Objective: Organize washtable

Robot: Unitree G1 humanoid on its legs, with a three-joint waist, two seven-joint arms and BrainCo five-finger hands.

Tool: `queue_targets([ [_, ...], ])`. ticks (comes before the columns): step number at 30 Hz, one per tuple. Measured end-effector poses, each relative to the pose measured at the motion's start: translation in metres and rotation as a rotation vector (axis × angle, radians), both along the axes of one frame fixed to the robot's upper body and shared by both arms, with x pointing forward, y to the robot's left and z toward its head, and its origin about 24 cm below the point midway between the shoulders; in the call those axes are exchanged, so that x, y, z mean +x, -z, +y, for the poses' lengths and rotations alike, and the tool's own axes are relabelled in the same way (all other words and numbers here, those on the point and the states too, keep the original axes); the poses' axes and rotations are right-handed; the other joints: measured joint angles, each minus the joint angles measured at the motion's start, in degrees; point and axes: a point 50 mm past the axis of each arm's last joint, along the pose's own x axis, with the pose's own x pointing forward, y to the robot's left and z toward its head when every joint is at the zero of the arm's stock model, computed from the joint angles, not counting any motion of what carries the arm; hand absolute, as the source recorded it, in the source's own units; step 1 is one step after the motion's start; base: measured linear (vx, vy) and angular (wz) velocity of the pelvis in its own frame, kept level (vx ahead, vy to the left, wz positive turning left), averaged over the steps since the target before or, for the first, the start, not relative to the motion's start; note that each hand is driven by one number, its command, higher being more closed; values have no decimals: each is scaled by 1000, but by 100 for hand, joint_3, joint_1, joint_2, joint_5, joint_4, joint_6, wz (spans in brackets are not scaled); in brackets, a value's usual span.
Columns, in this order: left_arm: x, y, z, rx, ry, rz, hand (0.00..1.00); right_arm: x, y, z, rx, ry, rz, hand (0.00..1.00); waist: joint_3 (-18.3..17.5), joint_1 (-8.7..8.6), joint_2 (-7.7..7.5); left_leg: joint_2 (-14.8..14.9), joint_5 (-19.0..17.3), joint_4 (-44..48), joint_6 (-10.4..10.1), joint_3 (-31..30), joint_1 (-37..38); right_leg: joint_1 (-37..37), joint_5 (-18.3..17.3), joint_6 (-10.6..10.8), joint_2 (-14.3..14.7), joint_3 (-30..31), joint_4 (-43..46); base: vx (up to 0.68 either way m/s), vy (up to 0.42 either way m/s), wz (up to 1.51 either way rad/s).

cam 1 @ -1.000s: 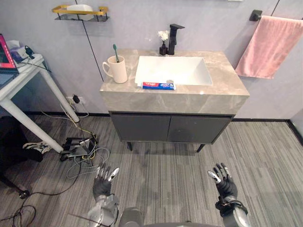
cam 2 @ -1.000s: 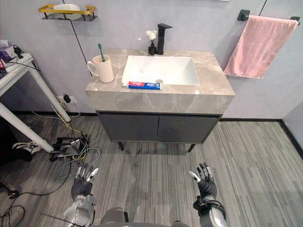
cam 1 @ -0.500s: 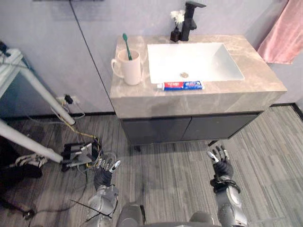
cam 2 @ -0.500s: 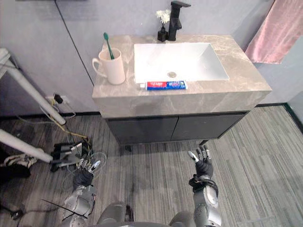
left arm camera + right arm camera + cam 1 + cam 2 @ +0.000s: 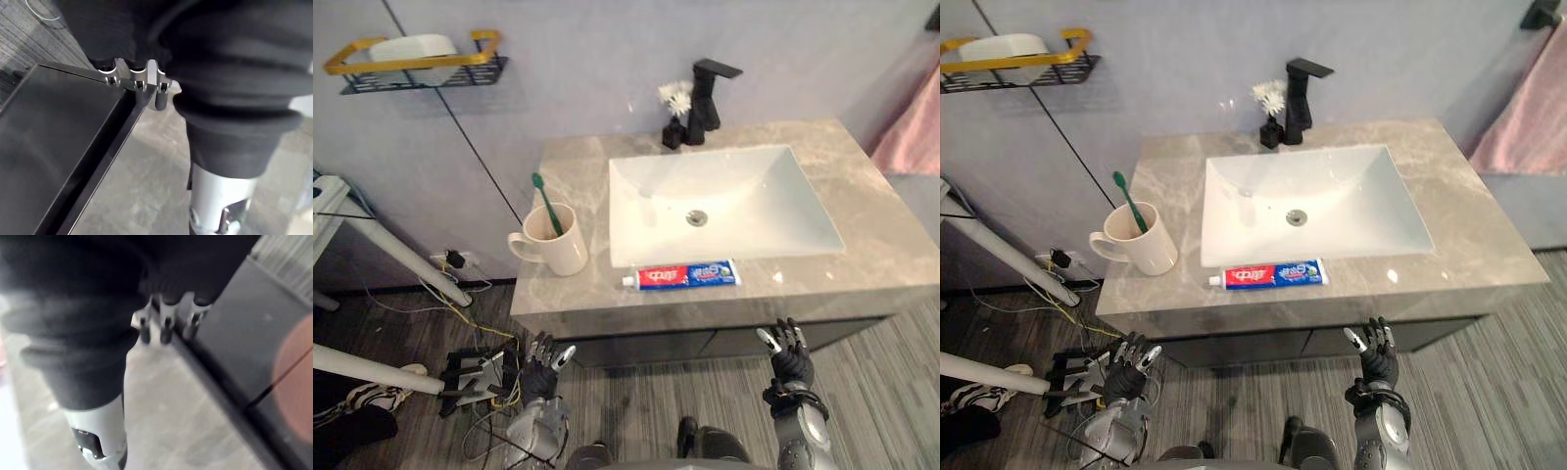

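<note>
Moved: camera now closer above the counter (image 5: 578, 171); both hands show by its front edge, no longer over open floor.
Left hand (image 5: 544, 358): lower left, below the counter edge, fingers spread straight, holding nothing.
Right hand (image 5: 791, 356): lower right, below the edge, fingers spread straight, empty.
Toothpaste (image 5: 683, 275): flat on the counter, lower middle, just in front of the sink (image 5: 646, 211), cap to the left.
Mug (image 5: 558, 242): left of the sink, 1 green toothbrush (image 5: 545, 203) leaning inside.
Faucet (image 5: 708, 96): upper middle, behind the sink.
</note>
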Motion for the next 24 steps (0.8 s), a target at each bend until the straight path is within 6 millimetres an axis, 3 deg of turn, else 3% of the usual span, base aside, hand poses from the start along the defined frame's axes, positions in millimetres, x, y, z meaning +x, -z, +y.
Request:
queue_targets([
  [3, 5, -2, -6, -39, 0, -26, 0, -10, 2, -10, -9, 43, 25, 0, -6, 14, -16, -73, 62, 82, 65, -103, -125, 119, -11, 12, -96, -258, -77, 31, 24, 49],
  [5, 5, -3, -6, -52, -8, -37, 0, -15, 4, -14, -7, 60, 35, 0, -29, -4, -41, -170, 297, -238, 93, -91, -13, 172, 39, 22, -198, -333, -171, 46, 8, 32],
  [7, 6, -1, -4, -63, -11, -39, 0, -16, 4, -15, 9, 75, 30, 0, -78, -10, 46, -189, 606, -852, 56, -59, 175, 266, 311, 20, -123, -383, -586, 33, 7, 9],
  [11, 6, 6, -3, -67, -10, -11, 0, -16, 8, -12, 21, 50, 38, 0, -124, -16, 57, -171, 828, -1282, 19, -17, 361, 449, 586, 11, -6, -402, -1058, -9, 2, -1],
  [21, -8, 19, 0, -56, -20, 66, 0, -29, 34, 15, 93, -56, 153, 0, -242, 4, 42, -183, 958, -1626, 14, 383, 371, 506, 1178, 48, 171, -54, -1941, -40, 13, -18],
  [22, -10, 22, 0, -14, 27, 92, 0, -28, 39, 27, 84, -132, 187, 0, -398, -138, -122, -261, 952, -1794, 21, 645, 550, 594, 1410, 51, 220, 224, -2306, -3, 2, -12],
  [24, -10, 22, 0, -14, 27, 92, 0, -28, 39, 27, 84, -132, 187, 0, -398, -140, -122, -260, 952, -1792, 21, 646, 550, 594, 1410, 51, 220, 225, -2306, 0, 0, 0],
])
